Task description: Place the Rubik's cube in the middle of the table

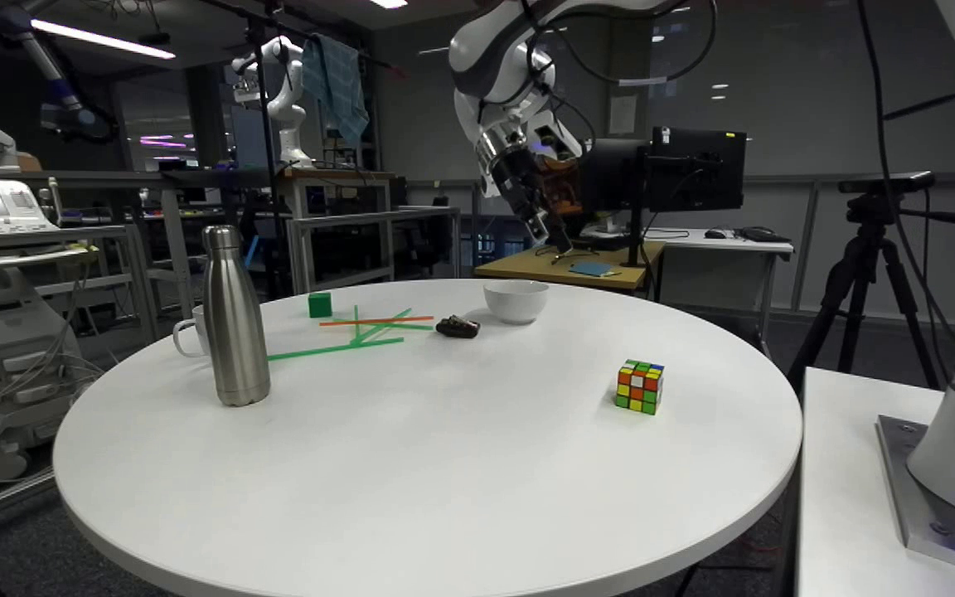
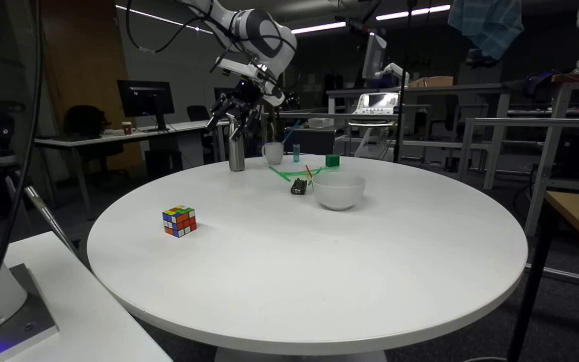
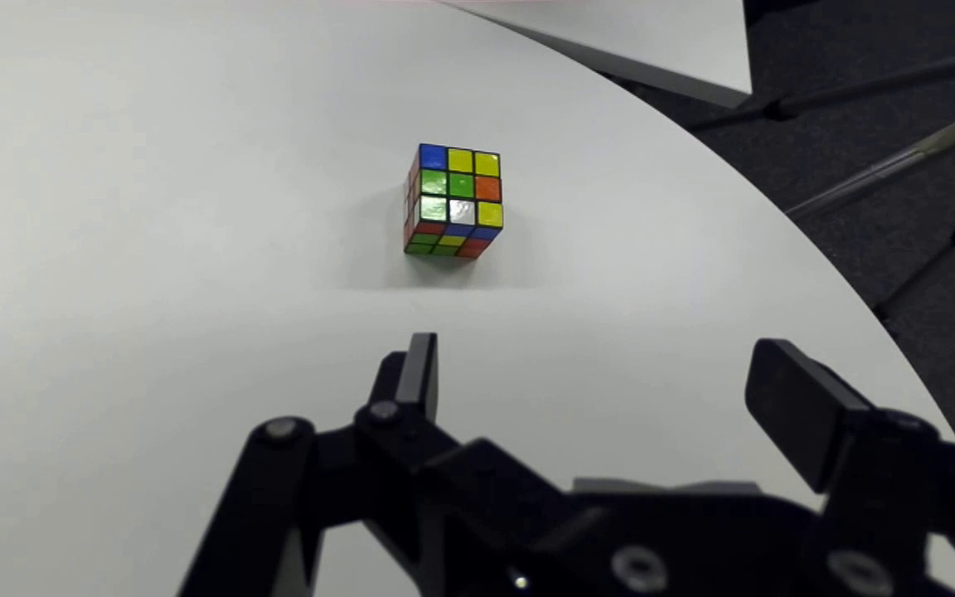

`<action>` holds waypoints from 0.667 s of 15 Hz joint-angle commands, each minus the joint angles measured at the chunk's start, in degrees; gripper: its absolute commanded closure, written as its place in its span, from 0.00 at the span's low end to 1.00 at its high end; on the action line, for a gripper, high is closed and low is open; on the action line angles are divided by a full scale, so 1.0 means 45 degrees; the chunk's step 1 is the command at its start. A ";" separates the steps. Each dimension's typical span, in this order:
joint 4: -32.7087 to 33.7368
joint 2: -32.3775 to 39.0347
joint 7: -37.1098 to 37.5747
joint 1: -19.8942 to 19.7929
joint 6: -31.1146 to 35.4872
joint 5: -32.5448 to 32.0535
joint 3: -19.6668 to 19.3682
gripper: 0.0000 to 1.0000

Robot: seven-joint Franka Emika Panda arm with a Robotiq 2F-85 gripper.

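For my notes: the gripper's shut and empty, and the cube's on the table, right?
Not quite: the gripper is open, not shut; the wrist view shows its jaws wide apart. It is empty, and the cube is on the table.

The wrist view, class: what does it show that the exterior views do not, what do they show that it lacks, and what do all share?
Only the wrist view gives a steep look onto the top of the Rubik's cube, and a close look between the fingers to the round white table.

Only the exterior views show the steel bottle, mug, white bowl, green block, thin strips, small dark object and the robot's arm.

All show the Rubik's cube on the round white table, with the fingers not touching it.
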 commanded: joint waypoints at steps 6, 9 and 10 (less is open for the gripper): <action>-0.2244 -0.0375 0.0164 -0.0143 0.1371 0.0862 0.0070 0.00; -0.3139 -0.0583 0.0115 -0.0089 0.2259 0.0847 0.0091 0.00; -0.3478 -0.0671 0.0062 -0.0063 0.2740 0.0840 0.0113 0.00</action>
